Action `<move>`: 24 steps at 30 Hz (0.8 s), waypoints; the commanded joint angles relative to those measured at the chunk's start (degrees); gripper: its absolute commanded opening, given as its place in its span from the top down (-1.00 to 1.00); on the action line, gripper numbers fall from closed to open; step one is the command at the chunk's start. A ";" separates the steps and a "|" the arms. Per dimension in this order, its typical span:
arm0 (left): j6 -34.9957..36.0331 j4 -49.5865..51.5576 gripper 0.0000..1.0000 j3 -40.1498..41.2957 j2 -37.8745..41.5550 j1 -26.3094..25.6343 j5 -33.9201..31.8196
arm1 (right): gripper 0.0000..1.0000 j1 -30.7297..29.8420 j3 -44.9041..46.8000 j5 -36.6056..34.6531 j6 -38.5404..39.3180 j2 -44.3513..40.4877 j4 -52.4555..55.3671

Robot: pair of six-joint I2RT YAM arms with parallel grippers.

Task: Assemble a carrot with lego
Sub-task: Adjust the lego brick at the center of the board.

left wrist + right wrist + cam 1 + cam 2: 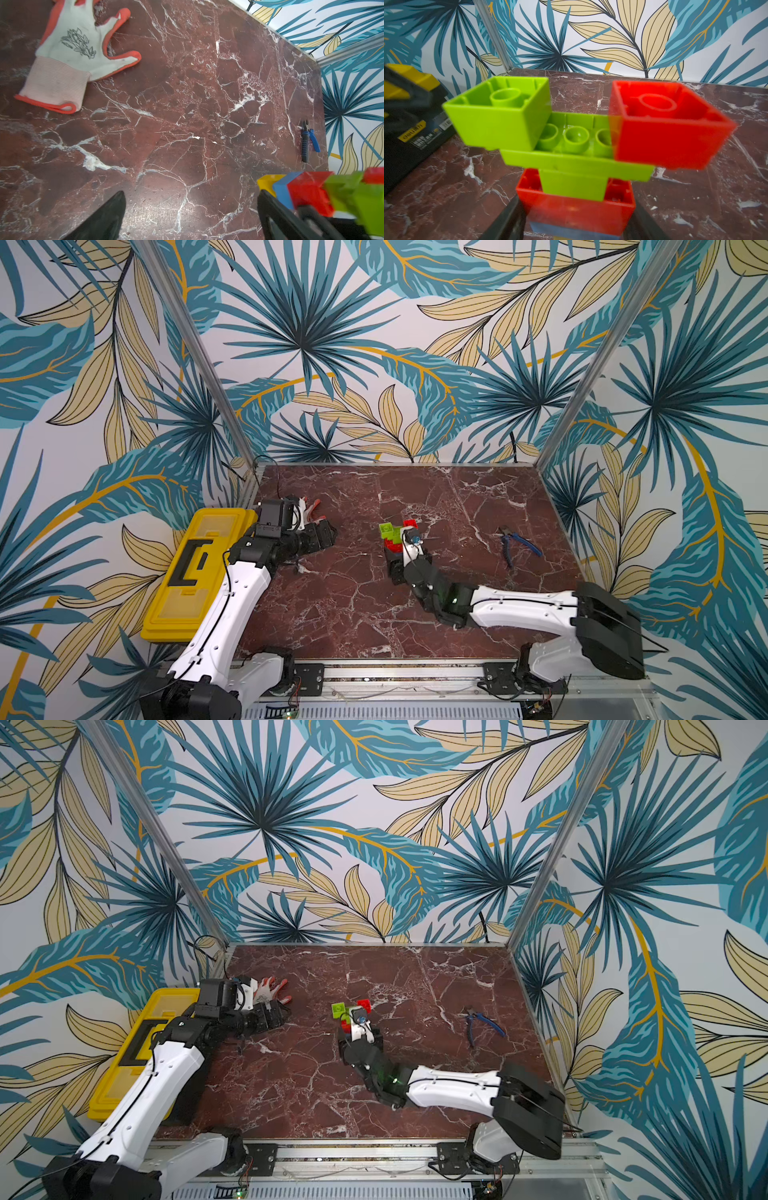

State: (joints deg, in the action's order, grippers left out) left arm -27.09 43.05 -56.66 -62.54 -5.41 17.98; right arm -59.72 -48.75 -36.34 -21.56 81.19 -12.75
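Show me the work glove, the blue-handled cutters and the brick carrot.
work glove (68, 41): left wrist view, on the white back of the hand.
blue-handled cutters (305, 145): left wrist view, on the darker handle.
brick carrot (577, 164): right wrist view, on the long green brick.

Toy-brick carrot (575, 158): 1, showing 3 lime-green studded plastic bricks (496, 116), 2 red bricks (664, 128), 1 blue brick (571, 229). In both top views, left: 1 yellow plastic toolbox (195, 572), 1 white-and-orange fabric glove (270, 988); right: 1 blue-handled pliers (517, 545).

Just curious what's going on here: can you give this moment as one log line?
right gripper: shut on carrot | left gripper: open, empty | glove, pliers: on table, untouched
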 commanded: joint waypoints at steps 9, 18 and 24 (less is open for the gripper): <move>-3.45 -4.65 -0.99 7.05 -0.27 0.51 12.34 | -0.04 10.99 -29.59 35.09 -4.01 12.36 67.26; -4.00 -4.65 -0.99 6.67 -0.56 0.44 13.64 | -0.01 11.63 -38.58 40.88 -1.24 28.23 74.45; -3.97 -4.92 -0.99 7.07 -1.27 0.40 13.14 | -0.01 12.37 -38.54 41.05 -0.69 32.33 71.87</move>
State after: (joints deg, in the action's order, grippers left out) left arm -31.11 39.62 -49.76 -63.66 -5.30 30.89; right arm -47.86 -86.67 3.49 -23.33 113.19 57.93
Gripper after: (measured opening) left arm 0.994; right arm 0.653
